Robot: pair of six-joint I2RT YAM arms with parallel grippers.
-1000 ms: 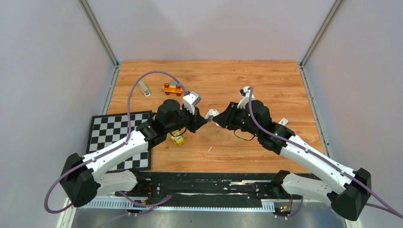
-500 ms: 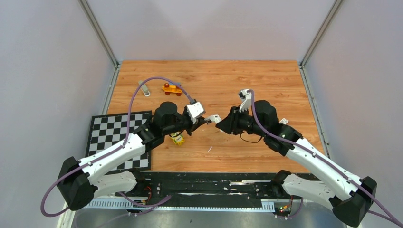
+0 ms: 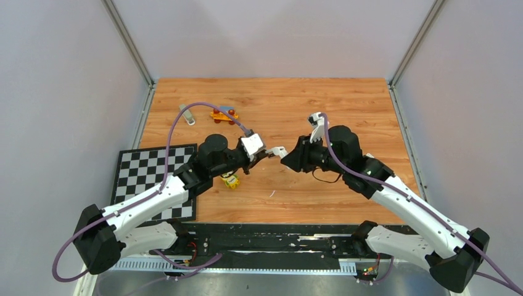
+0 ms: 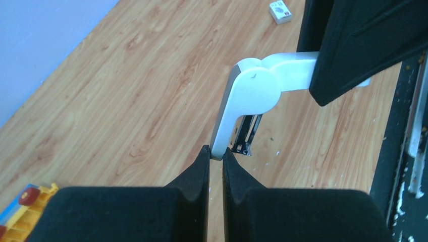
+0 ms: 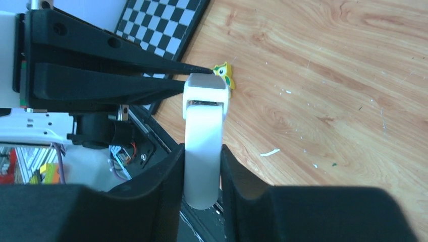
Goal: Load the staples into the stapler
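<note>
The white stapler (image 3: 277,150) hangs in the air between both arms, above the middle of the table. My right gripper (image 5: 202,147) is opening around its white body (image 5: 203,121). My left gripper (image 4: 216,151) is shut on the tip of the stapler's white top cover (image 4: 251,88), which is swung away from the metal magazine (image 4: 246,135). In the top view the left gripper (image 3: 269,153) and right gripper (image 3: 285,155) meet nose to nose. A short silver-grey piece (image 3: 187,115) lies at the far left; I cannot tell whether it is the staples.
A yellow owl cube (image 3: 231,180) sits under the left wrist. An orange toy car (image 3: 223,114) stands at the back left. A chequered mat (image 3: 148,179) covers the near left. A small white box with red print (image 4: 280,11) lies to the right.
Both arms have shifted a little with the stapler held between them, and the left wrist has turned. The left grip is unchanged; the right gripper has opened a little.
</note>
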